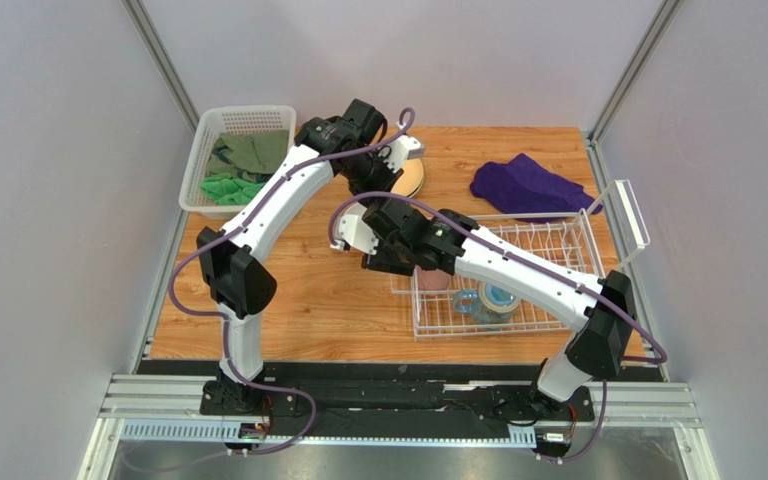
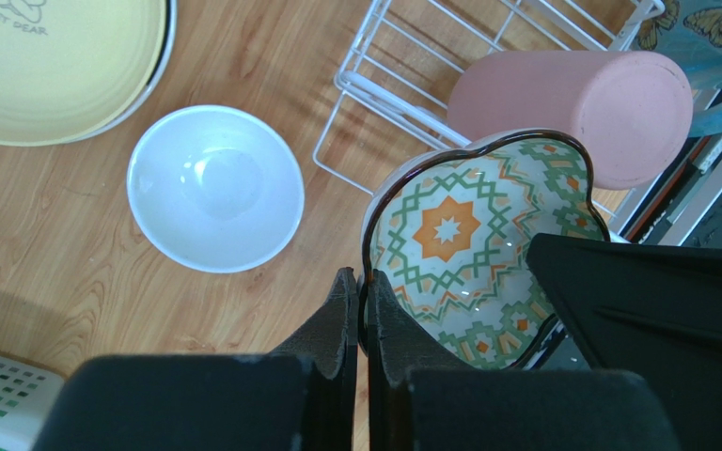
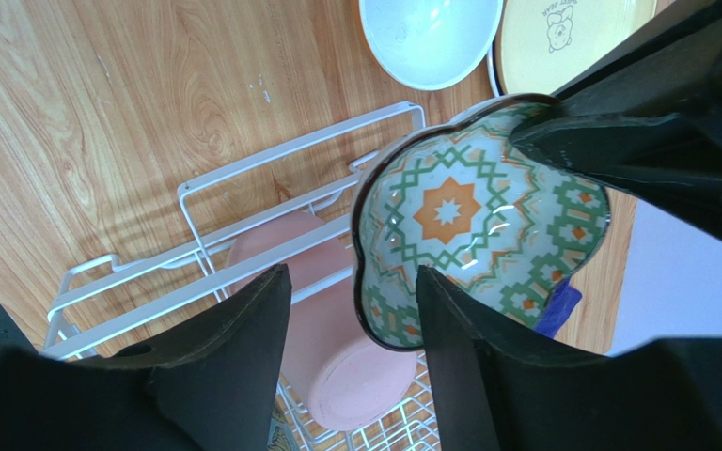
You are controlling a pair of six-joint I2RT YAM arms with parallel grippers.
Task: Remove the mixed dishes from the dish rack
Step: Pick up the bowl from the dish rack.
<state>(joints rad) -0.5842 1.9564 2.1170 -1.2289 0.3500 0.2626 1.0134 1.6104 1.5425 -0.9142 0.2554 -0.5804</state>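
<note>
I see a small bowl held up in the air between the two arms. It is white, with a green zigzag pattern and an orange star in the middle. Its rim is dark and wavy, like a flower. In the left wrist picture it sits right of the middle, just by the corner of the dish rack.

The left gripper is squeezed tight on the rim of the bowl, one finger inside and one outside. The right gripper has its fingers spread wide apart. The bowl's edge sits in the gap between them, but they are not squeezing it.

Behind the bowl, at the upper right of the left wrist picture, a pink cup lies on its side in the rack. From above, a blue mug also sits in the rack, near its front side.

A plain white bowl stands on the wooden table, left of the middle. Beside it, in the upper left corner, is a cream-yellow plate with a little bear drawn on it.

From above, a purple cloth lies behind the rack, and a white basket with green cloths sits at the upper left.
</note>
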